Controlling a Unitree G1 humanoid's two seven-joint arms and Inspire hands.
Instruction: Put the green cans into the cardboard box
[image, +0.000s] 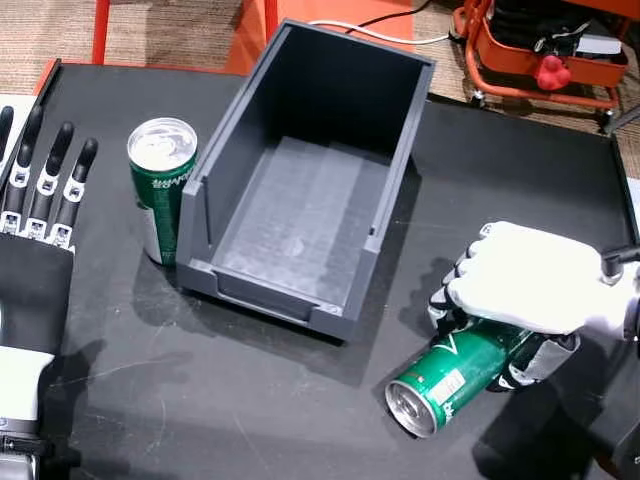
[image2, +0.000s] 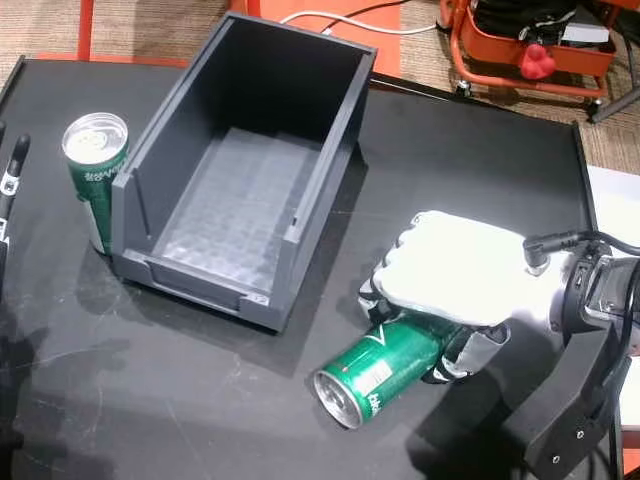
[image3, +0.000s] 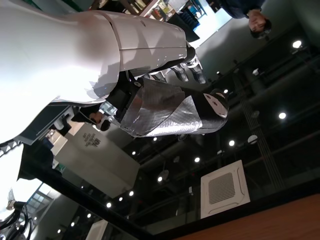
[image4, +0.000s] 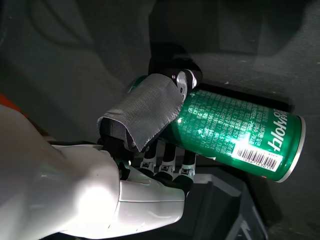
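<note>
Two green cans are in play. One can (image: 455, 375) lies on its side on the table (image: 250, 400), near the front right corner of the box (image: 300, 180), with the right hand (image: 530, 285) curled over its far end; the wrist view shows the thumb (image4: 145, 112) wrapped across the can body and the fingers (image4: 165, 160) tucked under it, so the hand is pinching the can. Whether the can is already lifted clear of the table I cannot tell. The other can (image: 163, 185) stands upright, just beside the box's left wall, apparently touching it.

The left hand (image: 40, 200) is spread flat with fingers apart, holding nothing, near the upright can but apart from it.

Risks from here, as I judge them: the grip sits toward one end of the lying can, so its open-top end may droop or slip out on the lift. The box's right wall stands between can and interior, so a low carry could knock the can against the rim or shove the box into the upright can and tip it.

The box is a dark grey bin with a low front lip, and it holds nothing.
</note>
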